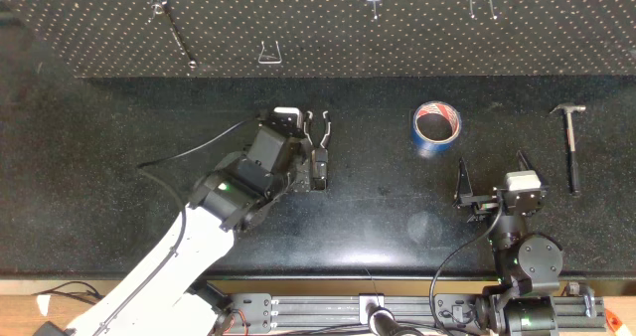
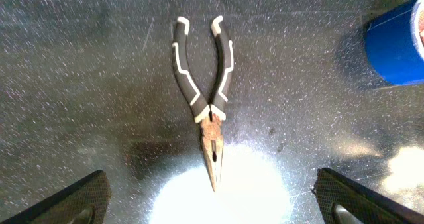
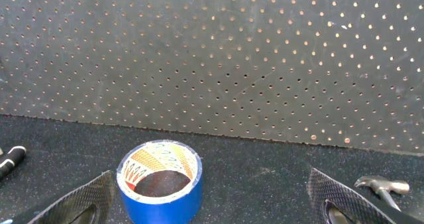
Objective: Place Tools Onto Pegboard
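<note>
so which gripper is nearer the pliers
Left. The left gripper hangs right over the pliers, with its fingers open on either side. The right gripper is well off to the side, past the tape.

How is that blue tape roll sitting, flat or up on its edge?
Flat: the blue tape roll lies on the table with its hole facing up, and from above it shows a full ring.
</note>
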Motion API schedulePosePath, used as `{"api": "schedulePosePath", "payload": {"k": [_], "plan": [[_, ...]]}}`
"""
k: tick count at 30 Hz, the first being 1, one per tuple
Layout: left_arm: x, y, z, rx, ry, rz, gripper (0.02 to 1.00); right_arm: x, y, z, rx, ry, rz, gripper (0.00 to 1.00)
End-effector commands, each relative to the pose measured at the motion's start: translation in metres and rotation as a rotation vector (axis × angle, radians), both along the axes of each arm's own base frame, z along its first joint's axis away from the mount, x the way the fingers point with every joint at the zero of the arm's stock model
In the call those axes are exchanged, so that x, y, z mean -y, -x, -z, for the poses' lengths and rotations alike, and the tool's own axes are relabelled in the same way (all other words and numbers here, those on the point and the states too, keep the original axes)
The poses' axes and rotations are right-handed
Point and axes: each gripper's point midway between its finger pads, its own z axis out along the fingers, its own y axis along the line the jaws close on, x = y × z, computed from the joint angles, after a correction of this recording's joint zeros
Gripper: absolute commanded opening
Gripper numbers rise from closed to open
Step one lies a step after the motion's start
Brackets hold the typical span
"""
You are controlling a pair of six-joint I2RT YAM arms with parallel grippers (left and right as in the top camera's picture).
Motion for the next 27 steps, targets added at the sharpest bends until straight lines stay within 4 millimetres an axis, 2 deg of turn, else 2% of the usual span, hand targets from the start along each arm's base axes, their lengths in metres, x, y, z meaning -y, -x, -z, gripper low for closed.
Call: {"api": "schedulePosePath", "payload": {"k": [1, 4, 5, 6, 10, 12, 13, 15, 20, 23, 27], "plan": [[0.027, -0.012, 0.002, 0.02, 0.065, 0.001, 0.996, 0.0, 0.0, 0.001, 0.003, 0.01, 0.001, 0.947], [0.031, -0.007, 0.02, -0.057, 0.063, 0.004, 0.996, 0.0, 0.0, 0.001, 0.003, 0.01, 0.001, 0.947], [0.029, -0.006, 0.025, -0.074, 0.055, -0.018, 0.996, 0.0, 0.0, 0.001, 0.003, 0.01, 0.001, 0.947], [0.019, -0.006, 0.03, -0.092, 0.041, -0.111, 0.996, 0.0, 0.0, 0.001, 0.003, 0.01, 0.001, 0.947], [-0.003, -0.005, 0.034, -0.102, -0.028, -0.233, 0.998, 0.0, 0.0, 0.001, 0.003, 0.01, 0.001, 0.947], [-0.017, -0.006, 0.023, -0.132, -0.144, -0.266, 0.998, 0.0, 0.0, 0.001, 0.003, 0.01, 0.001, 0.947], [-0.017, -0.014, 0.014, -0.141, -0.191, -0.263, 0.996, 0.0, 0.0, 0.001, 0.003, 0.01, 0.001, 0.947], [-0.003, -0.033, 0.009, -0.149, -0.237, -0.196, 0.996, 0.0, 0.0, 0.001, 0.003, 0.01, 0.001, 0.947], [0.016, -0.059, 0.029, -0.143, -0.253, -0.145, 0.996, 0.0, 0.0, 0.001, 0.003, 0.01, 0.001, 0.947], [0.025, -0.069, 0.037, -0.129, -0.228, -0.143, 0.996, 0.0, 0.0, 0.001, 0.003, 0.01, 0.001, 0.947], [0.035, -0.074, 0.057, -0.173, -0.179, -0.148, 0.996, 0.0, 0.0, 0.001, 0.003, 0.01, 0.001, 0.947]]}}
